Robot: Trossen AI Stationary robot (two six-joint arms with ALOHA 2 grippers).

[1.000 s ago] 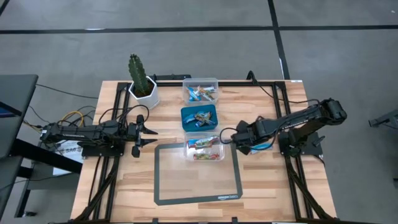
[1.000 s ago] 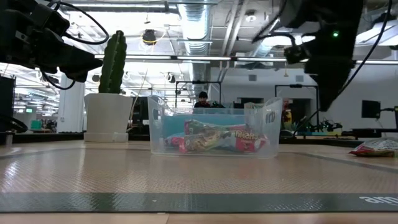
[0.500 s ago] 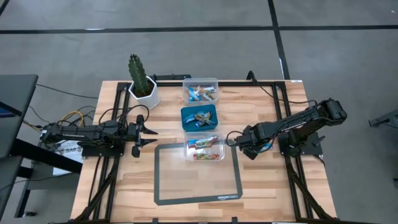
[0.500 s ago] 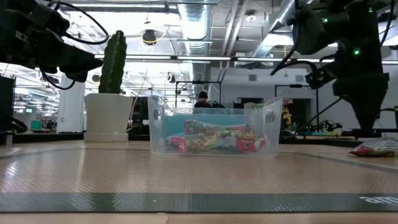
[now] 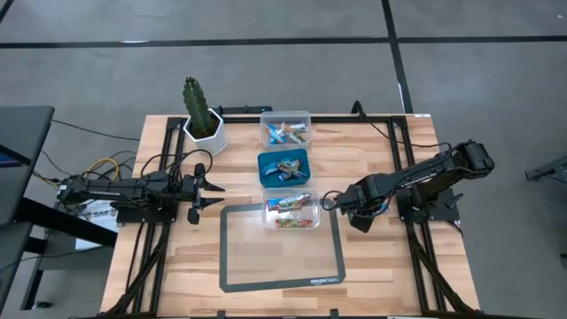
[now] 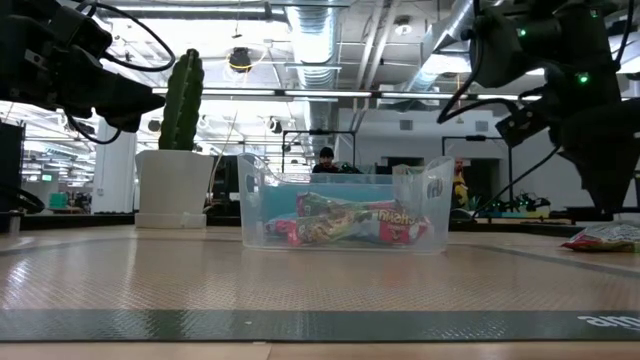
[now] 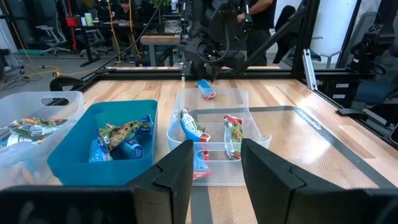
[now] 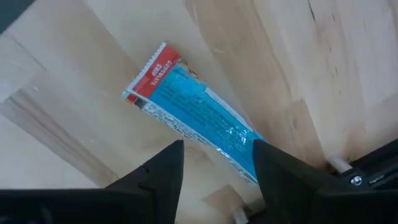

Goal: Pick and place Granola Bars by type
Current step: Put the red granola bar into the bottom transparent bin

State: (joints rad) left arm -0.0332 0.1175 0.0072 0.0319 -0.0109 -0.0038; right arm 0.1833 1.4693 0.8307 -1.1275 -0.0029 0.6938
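Observation:
A blue-wrapped granola bar (image 8: 193, 112) with a red end lies flat on the bare wood to the right of the near clear container (image 5: 291, 212). It also shows in the left wrist view as a blue bar (image 7: 207, 89) beyond that container. My right gripper (image 8: 214, 180) hangs open over it, pointing down, a finger on each side of its blue end, without touching. In the high view my right gripper (image 5: 353, 215) covers the bar. My left gripper (image 5: 202, 190) waits open and level at the table's left side.
Three containers stand in a row down the middle. The far clear one (image 5: 286, 129) holds mostly blue bars, the teal one (image 5: 283, 167) mixed bars, and the near clear one a blue-and-red bar and a green-and-red one. A potted cactus (image 5: 202, 115) stands far left. A dark-framed mat (image 5: 282, 266) lies near.
My right gripper has drawn back from the near clear container toward the table's right edge and tipped down over the bar on the wood. The bar itself has not moved.

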